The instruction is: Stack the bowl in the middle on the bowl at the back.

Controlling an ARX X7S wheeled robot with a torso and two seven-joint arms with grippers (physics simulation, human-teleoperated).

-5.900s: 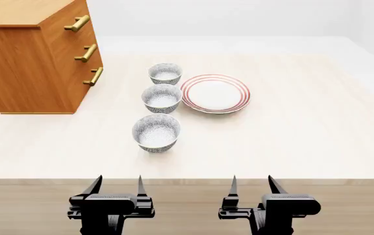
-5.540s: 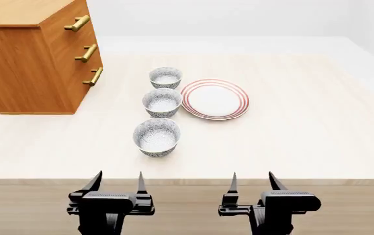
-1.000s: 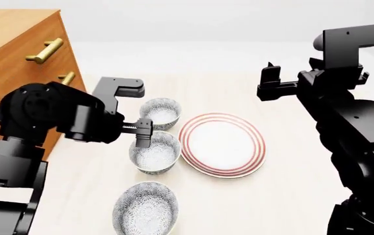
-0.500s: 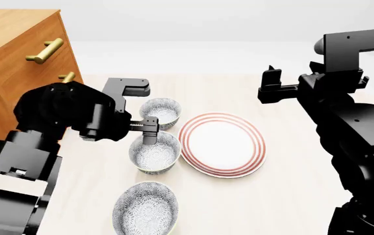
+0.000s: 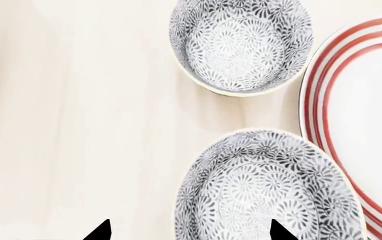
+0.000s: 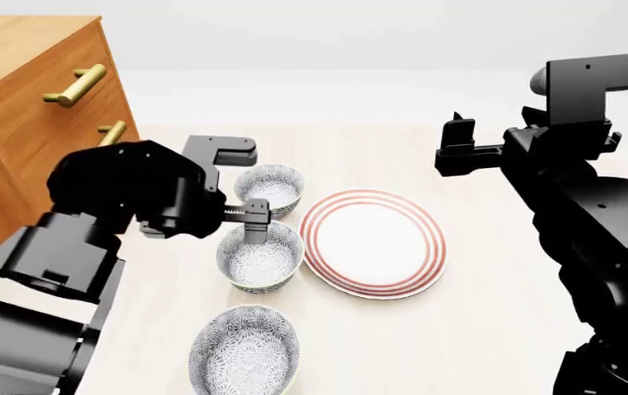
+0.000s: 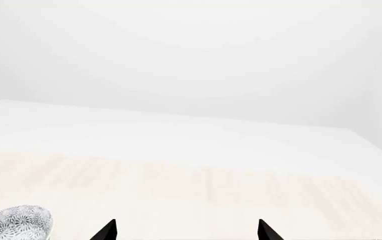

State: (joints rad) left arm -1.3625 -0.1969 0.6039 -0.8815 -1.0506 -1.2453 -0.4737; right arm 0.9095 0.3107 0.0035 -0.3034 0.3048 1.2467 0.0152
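Three patterned bowls stand in a row on the table. The bowl in the middle (image 6: 258,258) (image 5: 268,190) lies under my left gripper (image 6: 252,224) (image 5: 188,234). That gripper is open: one tip hangs over the table beside the bowl's rim, the other over its inside. Nothing is held. The bowl at the back (image 6: 270,188) (image 5: 242,46) stands just beyond, apart from it. My right gripper (image 6: 453,146) (image 7: 185,232) is open and empty, raised high to the right of the plate and facing the far wall.
A red-ringed white plate (image 6: 374,243) (image 5: 371,125) lies close against the right of the middle bowl. A third bowl (image 6: 244,359) stands nearest me. A wooden dresser (image 6: 23,123) with brass handles stands at the left.
My left arm has shifted a little to the right, bringing its gripper further over the middle bowl's far rim. The right arm has barely moved. The bowls have stayed put.
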